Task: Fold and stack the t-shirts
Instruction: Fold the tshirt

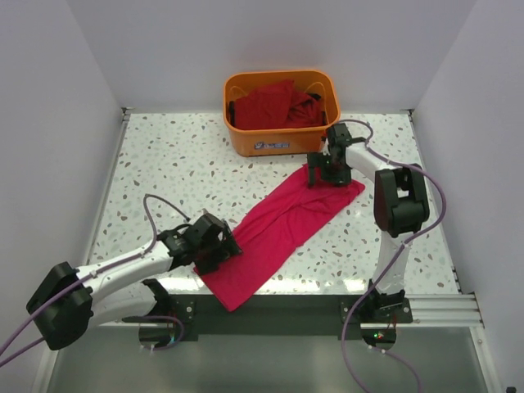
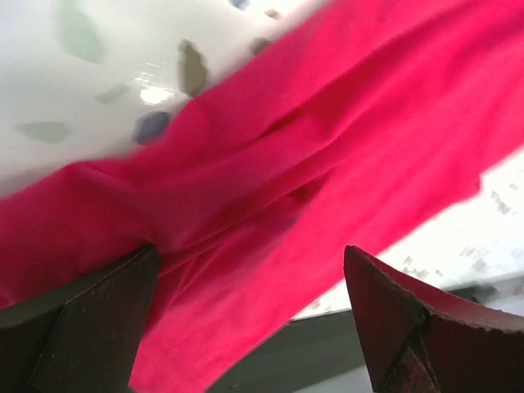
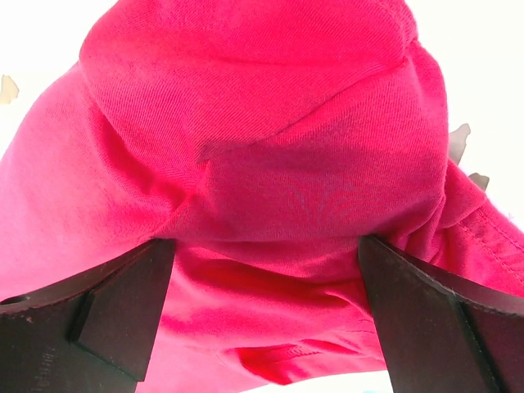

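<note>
— Left tool (image 1: 214,244), status?
— Jaws wide over the near end of the crimson t-shirt (image 1: 282,223), gripping nothing; right tool (image 1: 321,173) likewise at its far end. Shirt lies diagonally on my speckled bench (image 1: 164,164), white walls around.
— Beyond?
— Only the top view shows it: orange basket (image 1: 278,141) holding darker red t-shirts (image 1: 266,105).

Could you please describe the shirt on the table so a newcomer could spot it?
On the speckled table, in front of the orange basket, one shirt lies in a diagonal strip. It is bright pinkish-crimson; the shirts in the basket are darker red.
</note>
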